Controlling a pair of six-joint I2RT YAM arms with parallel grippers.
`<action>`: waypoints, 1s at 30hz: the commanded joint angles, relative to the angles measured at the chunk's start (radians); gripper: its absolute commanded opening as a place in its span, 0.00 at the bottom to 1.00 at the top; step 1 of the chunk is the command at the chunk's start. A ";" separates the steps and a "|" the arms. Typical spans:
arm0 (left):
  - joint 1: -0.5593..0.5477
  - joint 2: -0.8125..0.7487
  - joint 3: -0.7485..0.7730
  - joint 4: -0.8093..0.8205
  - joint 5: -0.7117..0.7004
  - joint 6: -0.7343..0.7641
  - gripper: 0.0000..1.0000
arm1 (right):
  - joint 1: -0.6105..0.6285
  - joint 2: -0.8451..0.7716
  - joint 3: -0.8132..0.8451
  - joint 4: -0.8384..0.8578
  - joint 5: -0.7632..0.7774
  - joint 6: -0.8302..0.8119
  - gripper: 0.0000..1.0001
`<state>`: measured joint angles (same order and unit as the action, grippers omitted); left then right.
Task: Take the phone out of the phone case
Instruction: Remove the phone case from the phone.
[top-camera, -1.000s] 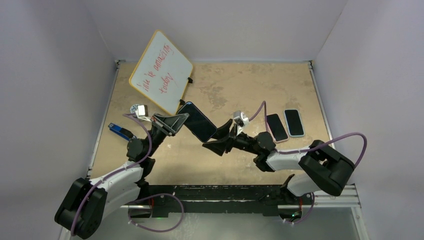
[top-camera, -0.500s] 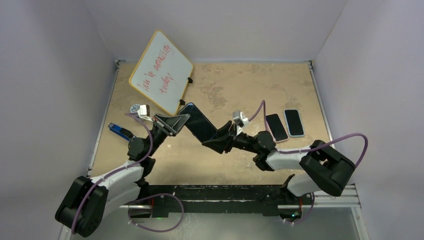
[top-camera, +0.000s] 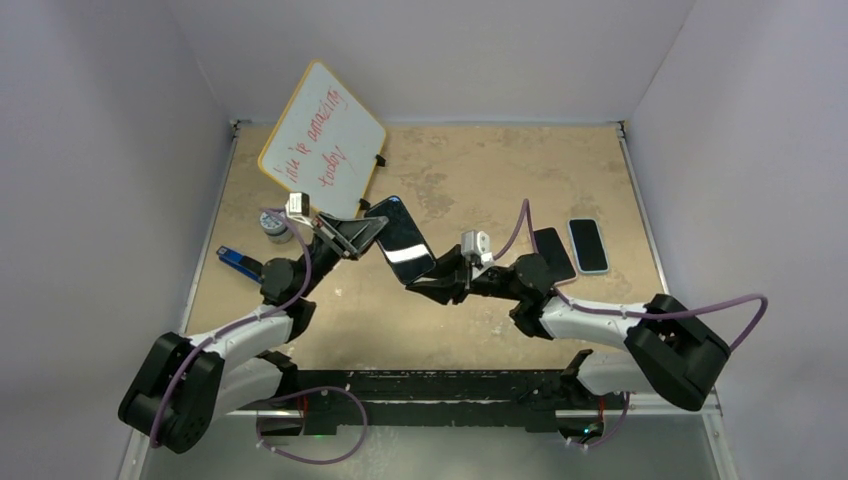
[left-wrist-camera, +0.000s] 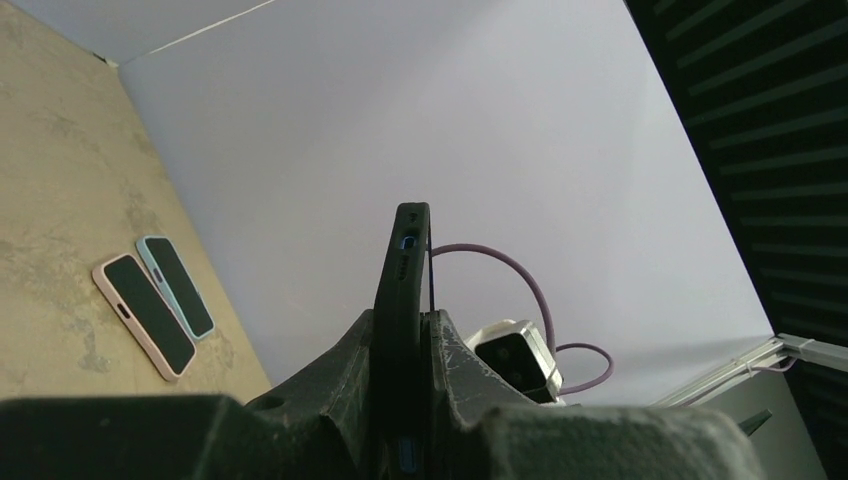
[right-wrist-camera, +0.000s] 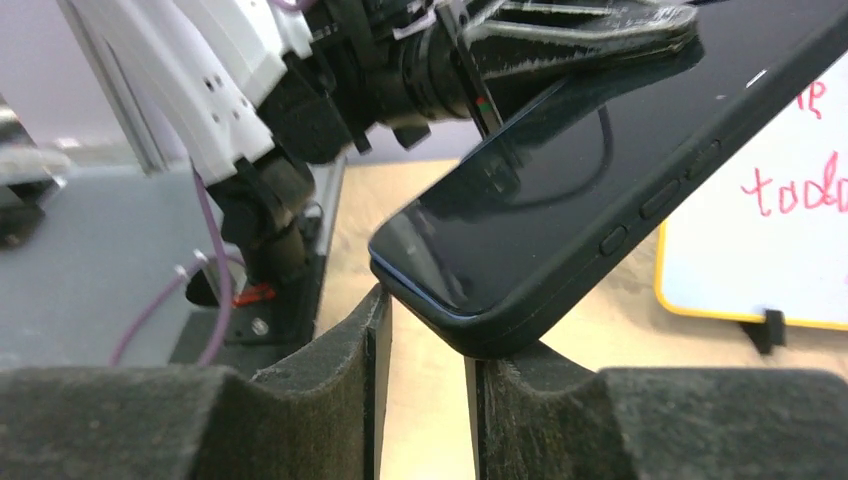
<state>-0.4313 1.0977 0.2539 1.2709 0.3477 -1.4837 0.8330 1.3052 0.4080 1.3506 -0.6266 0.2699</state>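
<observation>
Phone (top-camera: 398, 238) in a dark case (right-wrist-camera: 560, 285), held in the air above the middle of the bench (top-camera: 480, 170), tilted, with its screen facing up. Left pincer (top-camera: 366, 228) is clamped on the phone's far-left end, one finger against each face. Right pincer (top-camera: 415, 288) meets the phone's near-right corner. Its fingers (right-wrist-camera: 560, 410) stand slightly apart, and the corner sits over the gap, touching one of them; whether it grips cannot be told. Case encloses the phone on all edges in view. Whiteboard (top-camera: 322, 140) with red writing stands at the far-left corner. Pink phone (top-camera: 553, 254) and pale blue phone (top-camera: 588, 245) lie side by side near the right edge.
</observation>
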 joint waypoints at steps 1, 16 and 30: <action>-0.011 0.022 0.028 -0.079 0.077 0.039 0.00 | 0.008 -0.052 0.091 -0.178 0.010 -0.319 0.08; 0.020 -0.070 0.120 -0.202 0.162 0.287 0.00 | 0.004 -0.179 0.012 -0.327 0.099 -0.278 0.35; 0.023 -0.111 0.283 -0.348 0.464 0.632 0.00 | 0.004 -0.292 0.056 -0.652 -0.002 -0.291 0.52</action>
<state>-0.4145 1.0183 0.4717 0.9173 0.7204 -0.9588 0.8310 1.0245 0.4118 0.7475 -0.5640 -0.0040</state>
